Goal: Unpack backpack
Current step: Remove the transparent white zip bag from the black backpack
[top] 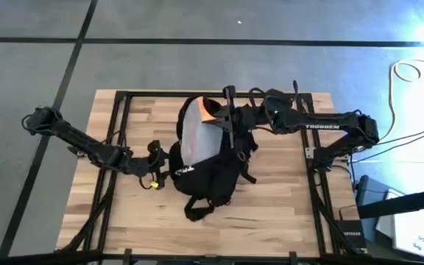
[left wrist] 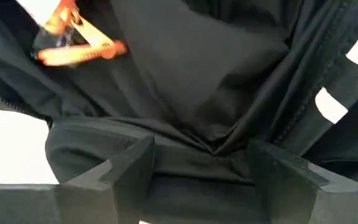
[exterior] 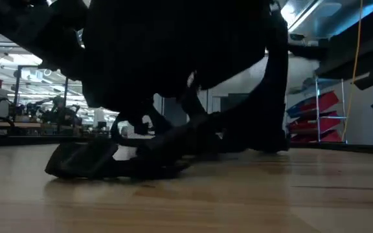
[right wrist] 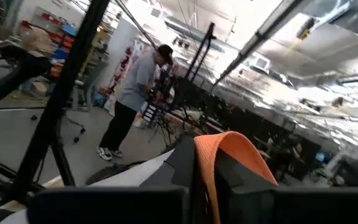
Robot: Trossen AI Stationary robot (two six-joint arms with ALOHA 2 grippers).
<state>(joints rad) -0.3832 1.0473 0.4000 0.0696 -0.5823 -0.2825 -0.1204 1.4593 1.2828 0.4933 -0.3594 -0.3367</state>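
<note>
Black fabric fills the middle of the wooden tabletop [top: 271,199]: the backpack [top: 208,165] stands there, its opening turned toward twelve o'clock and showing a pale grey lining, its white lettering on the side facing eight o'clock. Straps trail off its lower end toward six o'clock, and in the low view they lie flat on the wood while the bag's bulk looms above them.

At the bag's nine o'clock side sits the left pincer [top: 162,168], its arm reaching in from ten o'clock. The left wrist view shows its two dark fingers [left wrist: 126,171] spread apart with a gathered fold of the black cloth lying between them; whether they press on the cloth I cannot tell. An orange clip [left wrist: 79,43] hangs just beyond, against the fabric, and two white letter shapes show on the cloth to one side.

At the bag's one o'clock edge, by the open mouth, is the right pincer [top: 227,116], its arm stretching in from three o'clock. An orange strap [right wrist: 222,158] rises close in front of its camera, between the dark fingers [right wrist: 160,165], and seems nipped there, though the grip itself is hidden. In the high view an orange patch shows at the rim of the opening beside this pincer.

Beyond the tabletop, a person [right wrist: 132,102] stands in the room.
</note>
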